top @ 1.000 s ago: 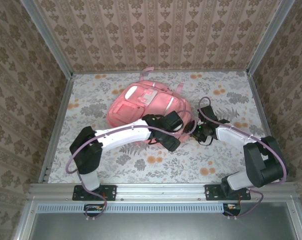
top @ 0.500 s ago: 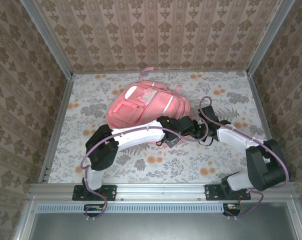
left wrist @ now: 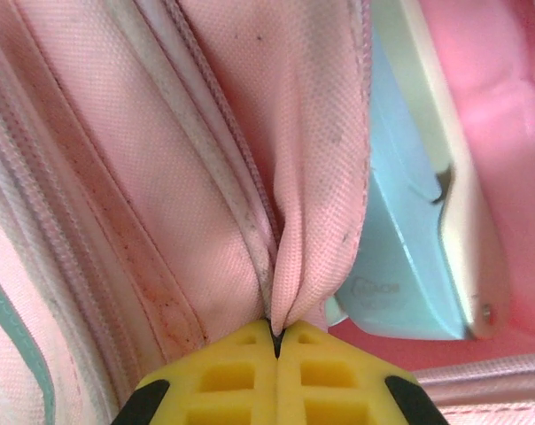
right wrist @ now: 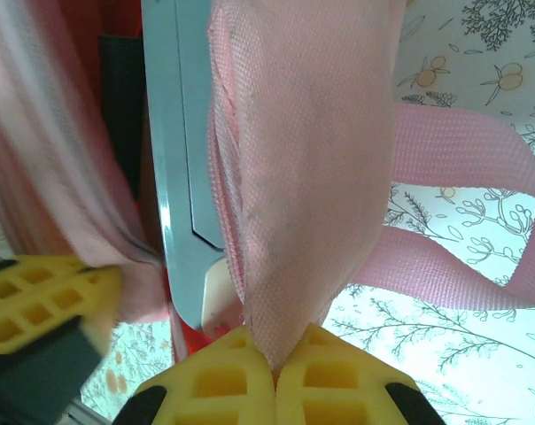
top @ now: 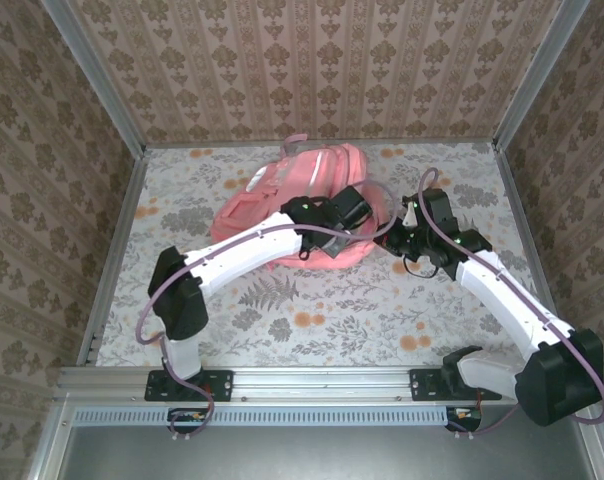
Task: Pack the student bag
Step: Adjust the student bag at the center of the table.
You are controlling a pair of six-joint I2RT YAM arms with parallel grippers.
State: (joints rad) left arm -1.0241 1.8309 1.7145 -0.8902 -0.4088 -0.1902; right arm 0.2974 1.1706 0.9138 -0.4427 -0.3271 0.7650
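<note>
Student bag [top: 320,172] sits on the far middle part of the tabletop [top: 312,310], which has a cloth with grey leaves and orange flowers on it. From above the bag looks like a big soft pink lump, bunched up, with a white patch on its left side and a thin pink loop at its far end. Both arms reach in to the side of it that faces them. The left hand [left wrist: 276,341] has yellow pads with little square holes, and the pads are pressed tight together on a fold of the pink cloth. That cloth is woven, with tiny dots all over and some dirty marks, and a bumpy zip line [left wrist: 241,168] runs down it to the pinch. Just to the right of the fold, inside the bag, is a flat light blue thing [left wrist: 400,221] with a smooth shiny face and a cream edge. The right hand [right wrist: 275,354] has the same yellow pads, and they are squeezed shut on another fold of the rough pink cloth, which hangs up from them like a flap. Next to that flap is a smooth flat blue-grey sheet [right wrist: 174,159]. Two wide pink straps [right wrist: 462,150] with a ribbed weave lie across the flowery cloth on the right.
</note>
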